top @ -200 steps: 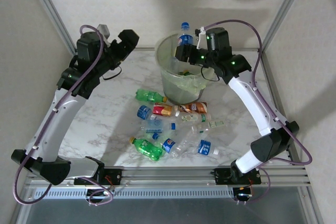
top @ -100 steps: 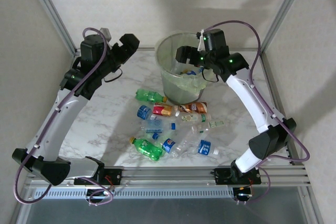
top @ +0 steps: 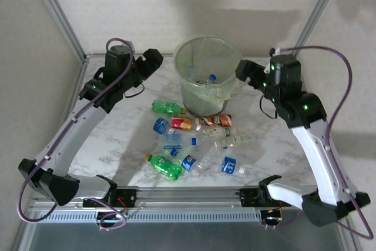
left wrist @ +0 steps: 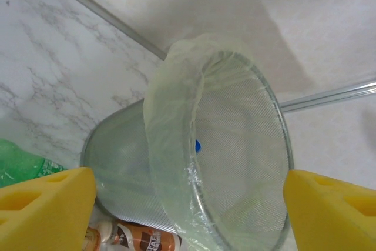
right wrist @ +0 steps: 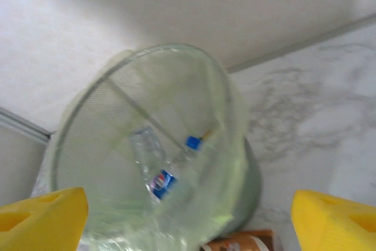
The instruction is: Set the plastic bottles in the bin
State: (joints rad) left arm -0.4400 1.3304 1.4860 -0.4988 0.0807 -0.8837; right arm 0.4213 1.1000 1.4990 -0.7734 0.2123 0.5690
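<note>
The bin (top: 183, 83), round, pale green and bag-lined, stands at the back middle of the table. A clear bottle with a blue label and blue cap (right wrist: 164, 177) lies inside it. Several plastic bottles lie in front of the bin, among them a green one (top: 167, 107), a red-labelled one (top: 182, 123), a brown-labelled one (top: 214, 120) and a clear one with a blue label (top: 232, 166). My left gripper (top: 154, 58) hangs open just left of the bin, holding nothing. My right gripper (top: 244, 70) is open beside the bin's right rim, also holding nothing.
The marble table (top: 117, 127) is bare to the left and right of the bottle pile. Metal frame posts (top: 56, 10) rise at the back corners. A rail (top: 188, 195) runs along the near edge between the arm bases.
The right gripper held a blue-labelled bottle over the bin, opened, and the bottle dropped in. The right arm then drew back to the right. The left arm lowered a little.
</note>
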